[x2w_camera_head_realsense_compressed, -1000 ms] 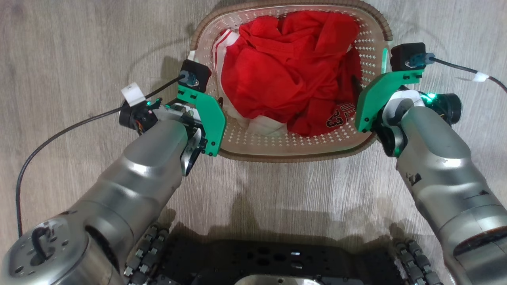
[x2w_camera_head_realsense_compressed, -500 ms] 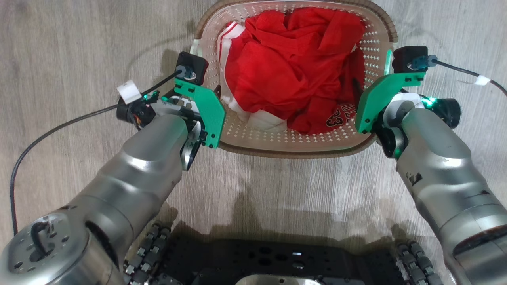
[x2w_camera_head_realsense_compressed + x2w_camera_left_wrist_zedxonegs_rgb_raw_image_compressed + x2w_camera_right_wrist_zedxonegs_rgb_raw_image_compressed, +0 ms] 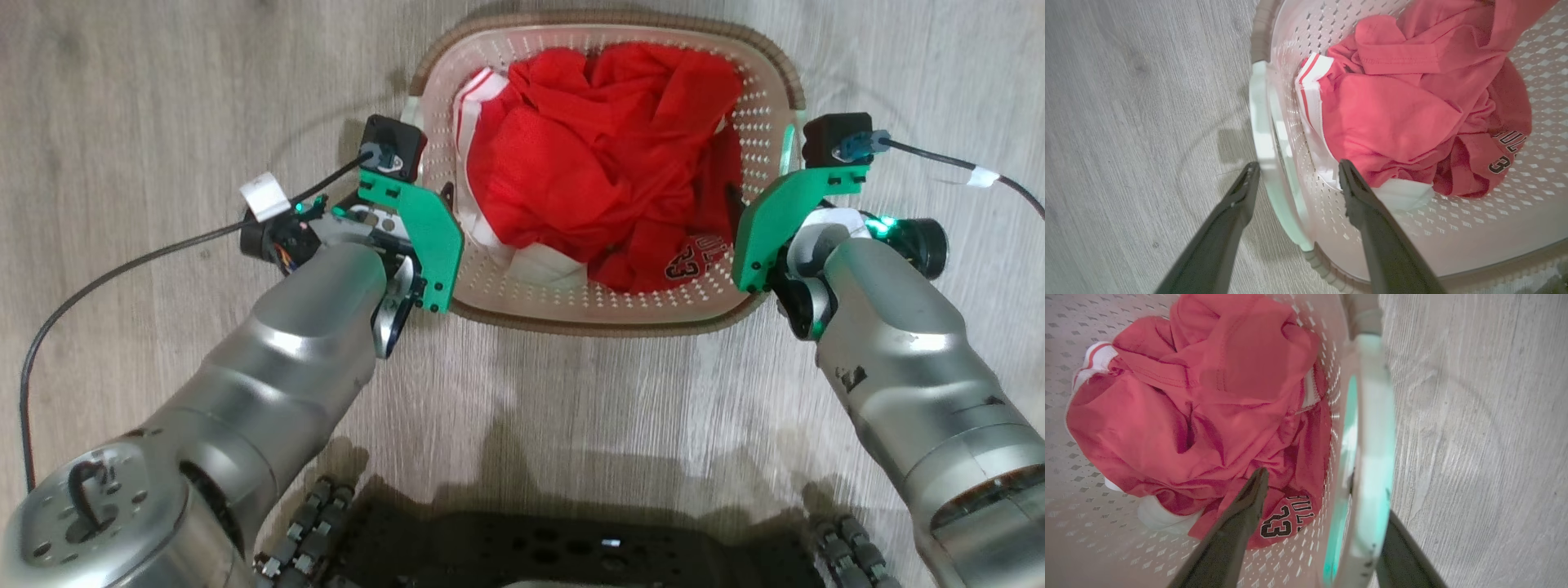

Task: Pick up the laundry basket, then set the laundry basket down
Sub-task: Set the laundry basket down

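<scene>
Angling inward, both arms point(image 3: 310, 327) point(image 3: 890, 343) hold jaws wide astride the handles point(image 3: 1263, 134) point(image 3: 1374, 457) of the laundry basket point(image 3: 604, 328), perhaps grazing them.

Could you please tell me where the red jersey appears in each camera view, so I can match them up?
Head view: red jersey at upper centre, inside the laundry basket.
Left wrist view: red jersey at upper right, in the basket.
Right wrist view: red jersey left of centre, beside the white handle.
Shared landmark: the black number print on the jersey.
</scene>
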Tool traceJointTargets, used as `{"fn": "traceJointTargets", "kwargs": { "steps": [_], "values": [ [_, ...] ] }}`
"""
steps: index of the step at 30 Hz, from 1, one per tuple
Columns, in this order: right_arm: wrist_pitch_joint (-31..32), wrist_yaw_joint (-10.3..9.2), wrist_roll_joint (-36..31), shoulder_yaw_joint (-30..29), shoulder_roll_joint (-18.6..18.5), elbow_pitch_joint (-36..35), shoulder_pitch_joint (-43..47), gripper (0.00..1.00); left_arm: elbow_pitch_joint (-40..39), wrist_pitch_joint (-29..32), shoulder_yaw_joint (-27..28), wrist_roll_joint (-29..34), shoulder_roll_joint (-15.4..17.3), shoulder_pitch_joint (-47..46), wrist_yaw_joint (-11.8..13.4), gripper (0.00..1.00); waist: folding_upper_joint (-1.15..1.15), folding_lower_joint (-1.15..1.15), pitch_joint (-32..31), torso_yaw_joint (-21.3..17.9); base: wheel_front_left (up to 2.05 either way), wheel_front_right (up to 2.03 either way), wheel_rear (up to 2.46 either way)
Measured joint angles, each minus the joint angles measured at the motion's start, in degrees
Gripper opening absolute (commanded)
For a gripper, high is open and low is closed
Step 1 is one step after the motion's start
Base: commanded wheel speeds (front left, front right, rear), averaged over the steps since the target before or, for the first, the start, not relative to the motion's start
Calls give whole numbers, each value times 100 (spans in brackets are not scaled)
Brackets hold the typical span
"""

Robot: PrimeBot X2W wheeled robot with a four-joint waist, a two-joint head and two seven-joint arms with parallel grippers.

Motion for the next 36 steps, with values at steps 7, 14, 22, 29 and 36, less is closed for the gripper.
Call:
{"fn": "traceJointTargets", "kwargs": {
  "steps": [7,14,22,29,36],
  "values": [
    [-21,1,94,35,8,223,28,100,-22,-3,-42,-48,-8,231,-2,100,0,0,-408,30,0,0,0],
    [-44,15,542,109,25,240,216,100,37,-216,-60,-88,-8,603,-2,100,0,0,-1003,1,0,0,0],
    [-99,16,917,409,53,62,738,100,298,-590,-60,-200,-8,1100,-3,100,0,0,-1894,-162,0,0,0],
    [-354,16,1358,485,59,-369,1055,100,470,-980,52,-250,-8,1279,0,100,0,0,-2699,-334,0,0,0],
    [-898,16,1566,478,63,-935,1388,100,-123,-1083,726,11,209,1278,286,100,0,0,-3385,-513,0,0,0]
  ]
}}
